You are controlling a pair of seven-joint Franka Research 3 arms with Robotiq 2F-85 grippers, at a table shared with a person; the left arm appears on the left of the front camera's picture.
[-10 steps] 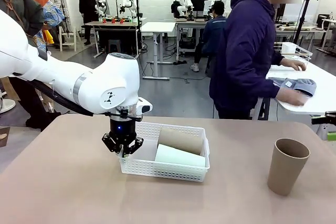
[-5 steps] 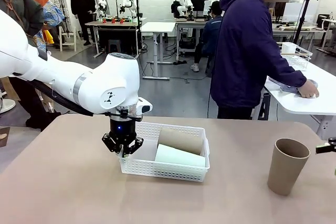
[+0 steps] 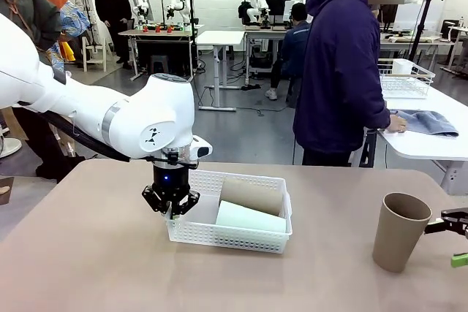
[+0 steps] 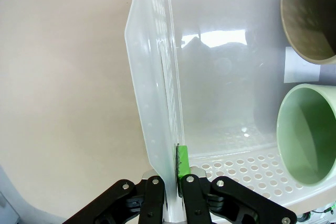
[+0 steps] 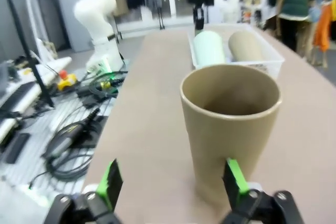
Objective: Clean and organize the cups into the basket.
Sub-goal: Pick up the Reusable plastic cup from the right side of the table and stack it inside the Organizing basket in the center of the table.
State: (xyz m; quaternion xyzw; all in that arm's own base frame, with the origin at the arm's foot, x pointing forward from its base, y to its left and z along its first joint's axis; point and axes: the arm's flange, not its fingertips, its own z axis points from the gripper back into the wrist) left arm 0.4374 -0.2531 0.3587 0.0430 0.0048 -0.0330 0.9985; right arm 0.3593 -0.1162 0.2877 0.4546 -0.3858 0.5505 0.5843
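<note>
My left gripper (image 3: 170, 206) stays pinched on the basket's (image 3: 227, 235) left wall, with the green cup (image 3: 248, 218) and one brown cup (image 3: 251, 195) lying inside. My right gripper (image 5: 172, 182), spread wide, has just come up to the last brown cup (image 5: 231, 124), upright near the table's (image 3: 110, 268) right edge. Grasping it looks next.

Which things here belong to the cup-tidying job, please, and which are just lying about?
Job: white lattice basket; lying brown cup; mint green cup; upright brown cup.
Lying about: grey cloth; white wire basket.
</note>
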